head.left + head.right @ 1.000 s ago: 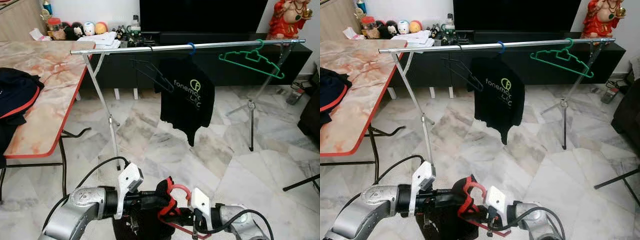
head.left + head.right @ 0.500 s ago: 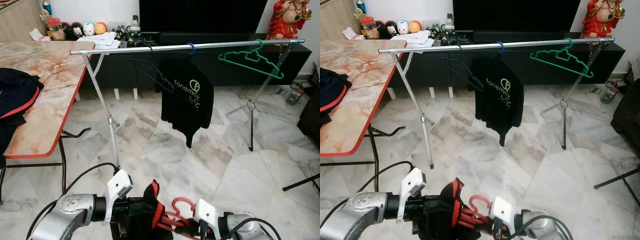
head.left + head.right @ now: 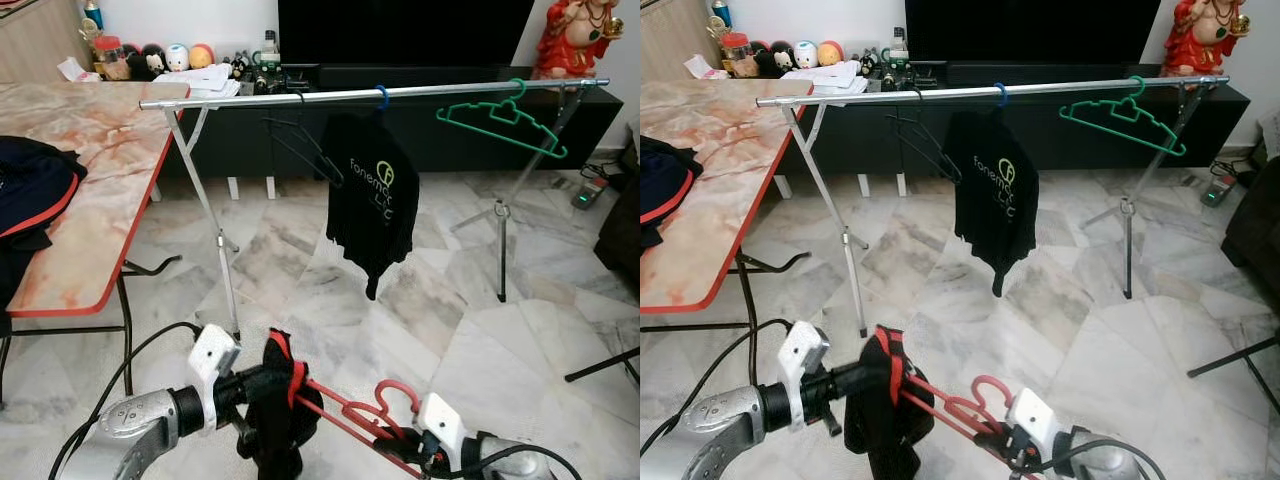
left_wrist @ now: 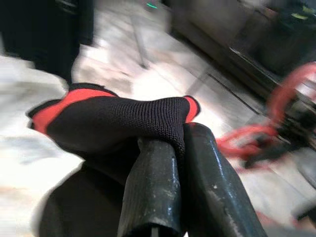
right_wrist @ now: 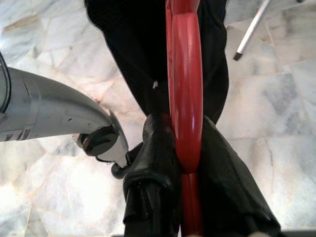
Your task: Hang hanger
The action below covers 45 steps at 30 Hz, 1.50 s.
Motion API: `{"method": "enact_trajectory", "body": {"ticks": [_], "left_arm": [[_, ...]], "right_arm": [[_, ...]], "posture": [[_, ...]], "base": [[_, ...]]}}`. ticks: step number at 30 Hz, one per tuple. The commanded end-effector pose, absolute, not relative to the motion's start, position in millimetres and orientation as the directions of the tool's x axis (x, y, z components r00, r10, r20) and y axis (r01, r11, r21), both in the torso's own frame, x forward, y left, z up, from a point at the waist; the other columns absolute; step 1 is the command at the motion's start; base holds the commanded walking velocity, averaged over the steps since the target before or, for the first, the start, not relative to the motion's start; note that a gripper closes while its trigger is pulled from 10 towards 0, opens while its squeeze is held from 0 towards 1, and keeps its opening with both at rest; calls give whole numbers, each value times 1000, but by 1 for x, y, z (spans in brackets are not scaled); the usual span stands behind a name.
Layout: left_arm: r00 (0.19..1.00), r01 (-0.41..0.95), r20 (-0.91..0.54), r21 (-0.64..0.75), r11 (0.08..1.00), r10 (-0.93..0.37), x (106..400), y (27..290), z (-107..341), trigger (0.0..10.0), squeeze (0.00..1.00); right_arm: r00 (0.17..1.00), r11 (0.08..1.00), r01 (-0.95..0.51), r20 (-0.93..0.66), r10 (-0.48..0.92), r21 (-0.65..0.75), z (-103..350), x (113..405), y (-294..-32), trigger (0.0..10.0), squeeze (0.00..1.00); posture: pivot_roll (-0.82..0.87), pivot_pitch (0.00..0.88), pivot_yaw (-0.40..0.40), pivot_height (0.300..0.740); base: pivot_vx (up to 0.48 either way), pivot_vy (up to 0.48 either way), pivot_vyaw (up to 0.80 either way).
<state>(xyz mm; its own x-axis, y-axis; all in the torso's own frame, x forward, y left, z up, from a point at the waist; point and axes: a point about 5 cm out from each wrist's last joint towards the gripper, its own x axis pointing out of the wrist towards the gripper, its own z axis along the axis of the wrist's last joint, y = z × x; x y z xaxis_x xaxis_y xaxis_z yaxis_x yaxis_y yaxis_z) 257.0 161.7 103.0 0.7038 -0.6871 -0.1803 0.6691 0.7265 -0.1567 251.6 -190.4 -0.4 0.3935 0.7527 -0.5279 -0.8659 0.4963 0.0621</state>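
The right gripper (image 5: 185, 163) has its jaws clamped on the red hanger (image 3: 345, 410), gripping the bar near the hook, which curls up just in front of it. The left gripper (image 4: 180, 148) has its jaws pressed together on the collar of the black garment with red trim (image 3: 272, 405), which is draped over the hanger's far end and hangs in a bunch between the two arms, low above the marble floor (image 3: 400, 310).

The garment looks only half dressed onto the hanger, and the step in hand seems to be pulling the hanger out of it. Next, the hanger must be lifted well up and forward to hook onto the clothes rail (image 3: 300, 97), probably in the free stretch between the black printed T-shirt (image 3: 375, 205) and the green hanger (image 3: 500, 120).
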Motion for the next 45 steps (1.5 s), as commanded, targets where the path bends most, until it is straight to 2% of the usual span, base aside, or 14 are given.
{"method": "enact_trajectory", "body": {"ticks": [1,7,13,14,15,16,17,18,19,20,23,30,35,45], "left_arm": [[769,600,-207,-93,795,-605,263,168,102,0,0],[903,359,-255,5,933,-346,281,174,93,0,0],[970,151,-209,103,983,-127,291,192,97,0,0],[980,122,-175,131,984,-98,291,193,99,2549,0],[982,116,-163,141,983,-92,291,192,100,2549,0],[983,135,-137,118,984,-119,289,186,102,10000,0],[983,141,-130,106,984,-127,288,184,102,10000,0],[985,151,-97,65,986,-144,285,179,106,10000,0],[987,154,-48,16,988,-153,279,173,111,10000,0],[988,150,-31,0,989,-150,277,172,113,10000,0],[992,125,0,-1,992,-125,268,170,113,10000,0],[993,98,72,-64,993,-93,263,173,122,10000,0],[992,97,81,-50,994,-92,263,176,127,10000,0],[994,90,67,-88,992,-84,266,173,129,10000,0]], "right_arm": [[394,511,-856,-550,737,72,-6,244,-197,0,0],[370,513,-851,-563,739,114,-13,233,-199,0,0],[396,544,-836,-613,684,66,-18,228,-207,0,0],[423,579,-815,-649,633,34,-22,227,-211,0,0],[428,587,-809,-664,614,22,-24,226,-213,0,0],[472,621,-782,-693,545,-44,-28,227,-215,0,0],[488,634,-771,-699,523,-63,-29,227,-215,549,0],[554,707,-700,-700,451,-99,-32,230,-217,2078,0],[643,810,-569,-691,330,-141,-35,233,-219,8314,0],[675,854,-500,-681,282,-142,-37,234,-219,10000,0],[791,991,-135,-604,97,-18,-40,235,-218,10000,0],[699,917,385,-683,-213,108,-65,203,-220,10000,0],[565,907,421,-783,-260,3,-85,171,-210,10000,0],[589,946,321,-771,-243,-52,-85,170,-208,10000,0]], "posture": [[101,89,-20,740],[84,84,-8,740],[79,76,-3,740],[78,76,-1,740],[78,76,-1,740],[77,76,-2,740],[77,76,-2,740],[78,79,-1,740],[82,76,3,740],[83,76,5,740],[89,66,9,740],[95,34,14,740],[97,1,29,740],[97,0,48,740]], "base": [[0,0,0],[0,0,0],[0,0,0],[0,0,0],[0,0,0],[0,0,0],[0,0,0],[0,0,0],[0,0,0],[0,0,0],[0,0,0],[0,0,0],[0,0,0],[0,57,317]]}}
